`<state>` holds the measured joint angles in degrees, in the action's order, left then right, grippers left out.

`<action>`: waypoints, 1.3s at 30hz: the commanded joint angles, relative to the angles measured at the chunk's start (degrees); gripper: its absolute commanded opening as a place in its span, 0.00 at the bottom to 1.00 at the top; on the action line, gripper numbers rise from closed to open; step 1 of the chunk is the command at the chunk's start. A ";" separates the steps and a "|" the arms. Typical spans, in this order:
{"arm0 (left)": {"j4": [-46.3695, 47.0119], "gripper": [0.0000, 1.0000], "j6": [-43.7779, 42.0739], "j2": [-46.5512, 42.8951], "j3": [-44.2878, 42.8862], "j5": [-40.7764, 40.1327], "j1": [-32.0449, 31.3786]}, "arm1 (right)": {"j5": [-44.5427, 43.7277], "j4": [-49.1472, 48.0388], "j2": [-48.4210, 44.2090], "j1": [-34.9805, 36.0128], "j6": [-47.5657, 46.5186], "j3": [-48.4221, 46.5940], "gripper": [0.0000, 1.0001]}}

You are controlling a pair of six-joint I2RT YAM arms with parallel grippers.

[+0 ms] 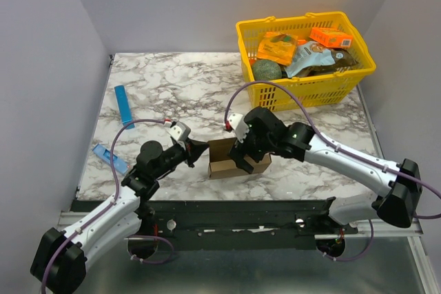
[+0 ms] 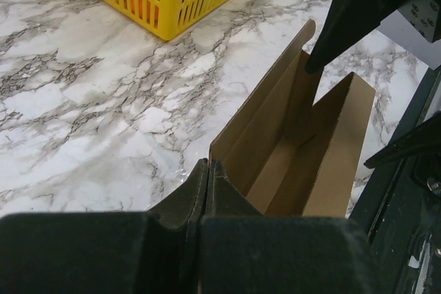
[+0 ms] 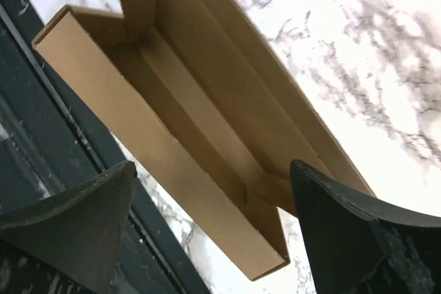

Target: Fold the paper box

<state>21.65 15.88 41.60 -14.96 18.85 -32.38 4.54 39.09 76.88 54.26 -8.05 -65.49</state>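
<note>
Top external view: a yellow slatted plastic basket stands at the far right corner of the white, grey-veined marble table. It is filled with orange printed packets, a small orange box, a dark green round item and a pale blue pouch. The plain brown cardboard paper box is held in the air well apart from the basket, above the near edge of the table between the two arms, just beyond the dark metal rail that carries their bases. It forms a long trough, open side up. Its long axis runs left to right along the near edge, with one end toward each arm, and the left wrist view shows a rounded flap standing up from its far wall. The left gripper meets the box's left end. Its fingers are pressed tight together, and the cardboard corner edge runs into the seam between them, apparently pinched. The right gripper hangs over the right end, fingers spread wide and holding nothing, the box's interior visible between them. A thin bright blue strip lies near the left edge of the table. A second blue piece lies just beside the left arm, partly crossed by its purple cable.
</note>
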 commanded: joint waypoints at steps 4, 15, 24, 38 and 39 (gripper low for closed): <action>1.38 0.00 -0.76 0.49 0.20 1.10 -0.40 | -3.31 -8.59 -10.51 0.67 0.23 4.93 0.99; -0.03 0.00 -0.94 1.81 -0.86 0.75 -0.84 | -4.80 -4.46 -9.12 7.52 6.38 7.22 0.52; -0.73 0.00 -0.94 2.78 -1.21 -0.22 -1.11 | 5.74 -6.83 -7.10 10.86 10.60 9.42 0.43; -0.38 0.00 -1.11 3.48 -1.39 1.80 -1.72 | -3.82 -7.27 -1.03 11.48 13.59 8.46 0.41; -0.38 0.00 -1.29 3.48 -1.30 2.06 -1.89 | -4.18 -7.54 -0.77 11.40 13.59 8.28 0.41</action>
<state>21.32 15.66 44.91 -15.31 18.72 -33.21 6.52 32.93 74.85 65.32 4.03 -55.66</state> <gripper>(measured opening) 0.012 0.417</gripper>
